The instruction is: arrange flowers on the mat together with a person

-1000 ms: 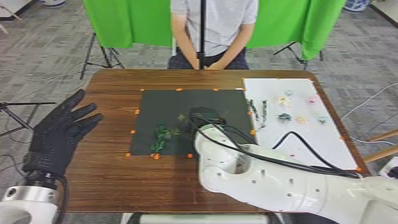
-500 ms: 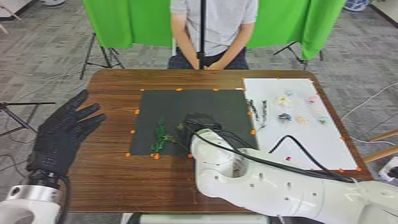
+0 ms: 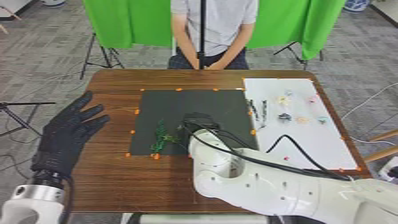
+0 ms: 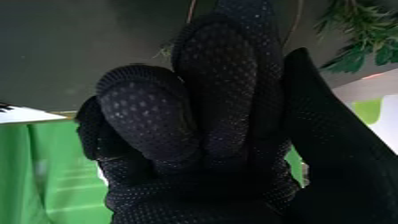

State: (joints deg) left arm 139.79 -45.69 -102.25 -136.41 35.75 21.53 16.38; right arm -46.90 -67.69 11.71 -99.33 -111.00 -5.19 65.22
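In the head view, my right hand (image 3: 201, 121) is low over the middle of the dark mat (image 3: 191, 100). A small yellow-green flower (image 3: 169, 138) is beside it, near the leafy green sprig (image 3: 159, 145) on the mat's left part. The right wrist view has my right hand (image 4: 218, 95) with bent fingers and the thumb against them; thin stems (image 4: 191, 10) pass behind the fingers, their grip partly hidden. The sprig (image 4: 360, 42) lies beyond the thumb. My left hand (image 3: 64, 135) stands with straight fingers over the table's left side.
A white sheet (image 3: 302, 145) on the right carries a yellow flower (image 3: 283, 100), a pink one (image 3: 312, 99), a dark blue one (image 3: 284, 117) and other pale blooms. Dark twigs (image 3: 263, 114) lie along its left part. The right arm (image 3: 258, 177) crosses the table's near right.
My right hand has shifted slightly left and nearer, and the yellow-green flower has moved the same way, closer to the sprig. My left hand has shifted slightly right.
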